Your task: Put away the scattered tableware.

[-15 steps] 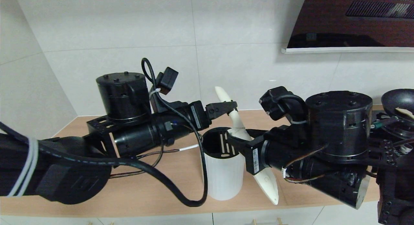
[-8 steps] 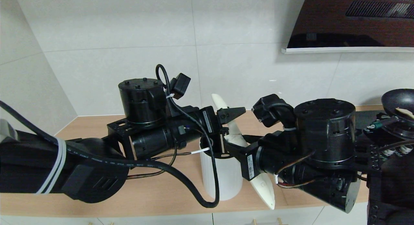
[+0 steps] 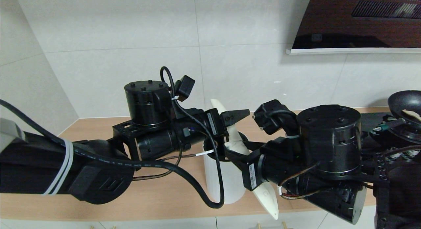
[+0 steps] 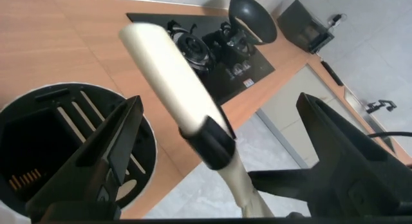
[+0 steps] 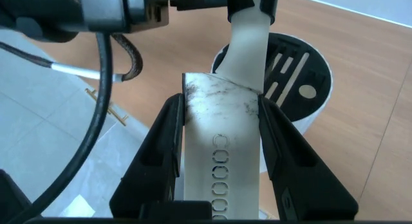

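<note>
Two arms meet above a white cylindrical holder (image 3: 227, 184) with a black slotted insert, standing on a wooden surface (image 3: 158, 196) near its front edge.

(a) Right pincer (image 5: 221, 105): closed on a cream knife, its two black fingers (image 5: 161, 153) pressing the sides of the wide part where handle meets blade. This grip sits directly over the holder's rim, on the side towards the stove (image 4: 212, 63).

(b) Knife: held clear of the surface and steeply tilted. The handle end rises above the holder towards the tiled wall. The blade hangs down in front of the holder, its tip past the surface's front edge. The blade carries a row of small oval dimples and dark smudges.

(c) Left pincer (image 4: 220, 97): spread wide just above the holder, one finger on each side of the upper handle; neither finger can be seen touching it. A dark band rings the handle between them.

(d) Surroundings: beyond the holder on the robot's right, the stove is set into the surface and carries a black wok (image 4: 253, 18); a dark hood (image 3: 355, 21) is mounted on the wall above it.
</note>
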